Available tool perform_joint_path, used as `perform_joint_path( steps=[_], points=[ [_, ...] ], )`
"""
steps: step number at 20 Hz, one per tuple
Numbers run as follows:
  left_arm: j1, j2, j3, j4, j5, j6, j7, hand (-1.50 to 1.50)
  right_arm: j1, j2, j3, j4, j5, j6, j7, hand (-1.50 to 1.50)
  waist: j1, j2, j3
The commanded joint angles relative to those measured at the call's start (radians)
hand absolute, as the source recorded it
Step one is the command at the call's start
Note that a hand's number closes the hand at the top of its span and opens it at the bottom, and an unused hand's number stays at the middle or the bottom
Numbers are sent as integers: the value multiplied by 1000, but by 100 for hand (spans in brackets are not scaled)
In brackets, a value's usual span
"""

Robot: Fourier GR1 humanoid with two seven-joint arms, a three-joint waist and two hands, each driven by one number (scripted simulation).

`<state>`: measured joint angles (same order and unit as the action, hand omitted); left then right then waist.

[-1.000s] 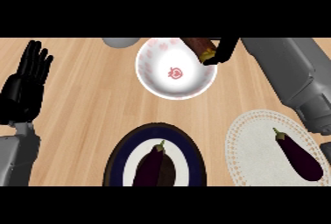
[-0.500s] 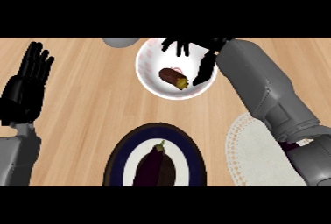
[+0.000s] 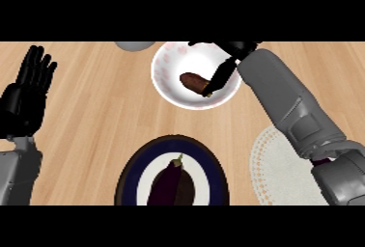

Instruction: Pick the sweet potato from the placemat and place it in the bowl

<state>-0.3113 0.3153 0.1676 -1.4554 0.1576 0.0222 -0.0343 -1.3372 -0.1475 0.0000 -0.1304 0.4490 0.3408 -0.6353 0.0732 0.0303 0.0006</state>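
up at the far side of the counter (image 3: 92, 144), your right hand (image 3: 231, 55) hangs over the white bowl (image 3: 170, 62). its fingers are straight and spread, and one dark finger points down next to the sweet potato (image 3: 192, 82). you hold nothing now. the sweet potato lies inside the bowl, a bit to the right of the middle. it looks like the putting-in part is done.

to end this step well, lift your right hand straight up and away. keep the fingers open so they do not catch the sweet potato or bump the bowl's rim. then bring the arm back toward you.

your left hand (image 3: 25, 96) rests open at the left edge, fingers up.

1 dark plate (image 3: 132, 169) sits near you with 1 eggplant (image 3: 171, 181) on it. the pale placemat (image 3: 274, 173) is at the right, partly hidden by your right arm.
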Motion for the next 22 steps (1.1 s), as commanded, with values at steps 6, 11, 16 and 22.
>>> perform_joint_path(
  steps=[6, 11, 16, 22],
  points=[
    [0, -31, -28, -8, -17, 7, -19, 0, -33, -140, -182, 51, -158, -32, 86, -150, 17, 11, 0],
    [-31, -21, -24, -10, -20, 14, -2, 0, -21, -286, -225, 62, -198, 84, 72, -150, 31, 26, 2],
    [-53, -12, -16, -22, 8, -10, 13, 0, 32, -336, -247, 67, -218, 119, 31, -150, 61, 46, 5],
    [-57, -44, -59, -33, -17, 2, 10, 0, 39, -423, -258, 64, -226, 218, 23, -150, 69, 53, 7]
  ],
)
